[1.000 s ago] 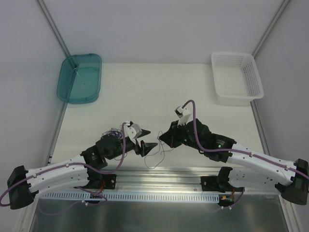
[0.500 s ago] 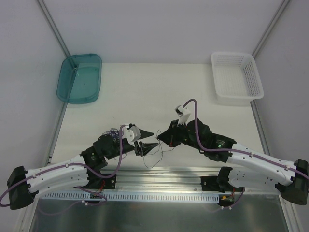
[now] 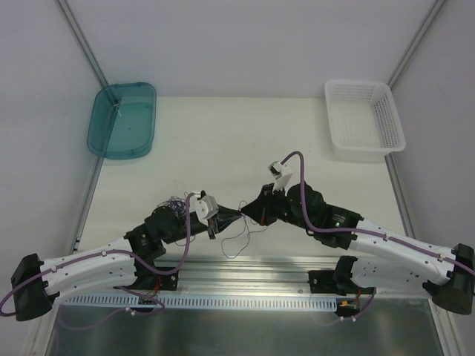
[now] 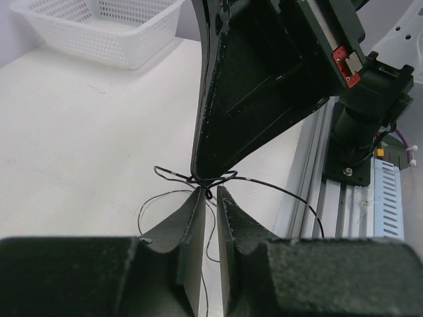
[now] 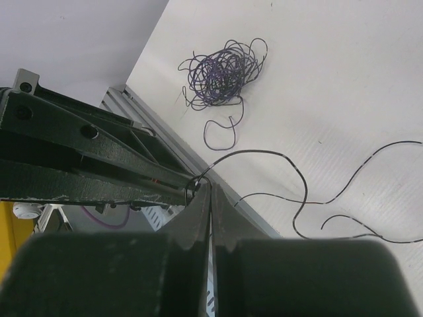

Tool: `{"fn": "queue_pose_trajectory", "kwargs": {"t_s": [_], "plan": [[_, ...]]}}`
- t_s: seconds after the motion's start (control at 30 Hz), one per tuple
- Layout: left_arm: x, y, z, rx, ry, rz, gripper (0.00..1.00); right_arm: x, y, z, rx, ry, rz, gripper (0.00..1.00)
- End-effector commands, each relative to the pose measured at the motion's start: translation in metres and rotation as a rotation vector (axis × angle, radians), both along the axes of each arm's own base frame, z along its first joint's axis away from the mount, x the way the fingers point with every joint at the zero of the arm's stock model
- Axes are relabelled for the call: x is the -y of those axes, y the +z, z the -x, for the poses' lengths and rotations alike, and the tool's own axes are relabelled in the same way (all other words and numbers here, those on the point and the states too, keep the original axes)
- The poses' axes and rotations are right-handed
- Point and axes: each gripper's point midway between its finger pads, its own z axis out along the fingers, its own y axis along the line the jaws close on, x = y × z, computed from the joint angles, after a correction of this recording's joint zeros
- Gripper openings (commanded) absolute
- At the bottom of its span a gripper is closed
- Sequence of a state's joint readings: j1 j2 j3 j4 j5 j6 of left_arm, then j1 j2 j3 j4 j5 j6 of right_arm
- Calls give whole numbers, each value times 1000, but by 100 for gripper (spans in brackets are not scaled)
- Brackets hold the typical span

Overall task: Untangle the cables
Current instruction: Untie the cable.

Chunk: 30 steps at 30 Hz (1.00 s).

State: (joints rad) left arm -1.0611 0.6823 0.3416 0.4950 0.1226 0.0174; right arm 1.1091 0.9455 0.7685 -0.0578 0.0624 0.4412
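Black left gripper (image 4: pixel 209 195) is narrowed to a slit with one strand (image 4: pixel 277 188) running through it at the tips. Can't tell whether the pads (image 4: pixel 188 224) bite on it. Right gripper (image 5: pixel 210 191) is pinched tight on that same strand, tip to tip with the left, and a small kink sits right where the two meet. My read is a two-handed pull-apart of one wire. For a clean result, make sure the left has a firm pinch before moving, then separate the tips slowly along the strand's line rather than jerking, since wire this thin will slip or kink. The strand's loose loops trail over the table (image 3: pixel 223 141) toward the metal rail (image 3: pixel 245 271) at the near edge, so keep the pull away from it to avoid a snag. Main bundle of cables (image 5: pixel 221 72) lies on the table near the left arm's wrist, apart from both grippers, and one curl sticks out toward them. Lift a little so the free tail doesn't drag back into it.
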Motion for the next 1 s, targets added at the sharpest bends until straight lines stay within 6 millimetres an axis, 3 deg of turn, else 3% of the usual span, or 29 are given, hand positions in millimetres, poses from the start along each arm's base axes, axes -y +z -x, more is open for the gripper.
{"fn": "queue_pose_trajectory", "kwargs": {"t_s": [0.0,0.1,0.33,0.5,0.77,0.9,0.97], "plan": [[4,35,1,55,-12,84,9,-5,15,-1,16,4,-58,1],[3,38,-1,54,4,95,0,-3,11,-3,15,-7,-52,1],[-6,46,-5,23,56,170,0,23,2,-16,-4,-160,-72,1],[-13,38,-6,-19,83,214,0,51,-11,-31,-59,-335,-101,1],[-15,24,-14,-75,136,189,0,58,-27,-28,-106,-354,3,1],[-43,24,-39,-159,345,272,0,95,-51,-36,-154,-545,62,1],[-64,16,-56,-222,505,281,0,101,-49,-36,-143,-564,21,1]]}}
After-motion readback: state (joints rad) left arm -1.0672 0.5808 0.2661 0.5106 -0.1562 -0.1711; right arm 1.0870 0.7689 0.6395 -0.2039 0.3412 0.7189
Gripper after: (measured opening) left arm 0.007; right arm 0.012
